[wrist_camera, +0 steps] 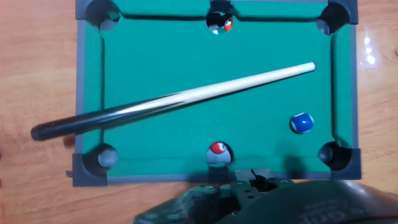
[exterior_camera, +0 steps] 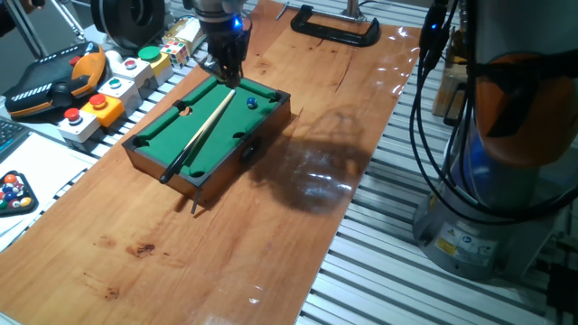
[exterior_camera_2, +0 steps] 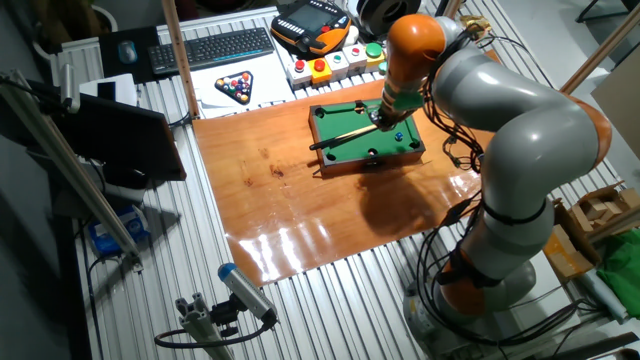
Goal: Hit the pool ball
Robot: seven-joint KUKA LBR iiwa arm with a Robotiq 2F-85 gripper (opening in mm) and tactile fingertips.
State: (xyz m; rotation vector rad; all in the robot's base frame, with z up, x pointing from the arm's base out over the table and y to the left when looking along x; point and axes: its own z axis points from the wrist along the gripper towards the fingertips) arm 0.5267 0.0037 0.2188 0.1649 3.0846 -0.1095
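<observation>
You see the gripper (exterior_camera: pixel 228 70) low over the pool table (exterior_camera: pixel 144 149), fully shut, cue (wrist_camera: pixel 174 101) lying loose, pool ball (wrist_camera: pixel 301 122) not yet struck.

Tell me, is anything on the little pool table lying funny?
Yes. The cue stick lies slanted across the green felt, and its dark butt end sticks out past the pool table rail. Two balls sit in the middle side pockets. The blue pool ball rests on the felt.

Blue pool ball (wrist_camera: pixel 301 122), green felt (wrist_camera: pixel 186 62)
</observation>
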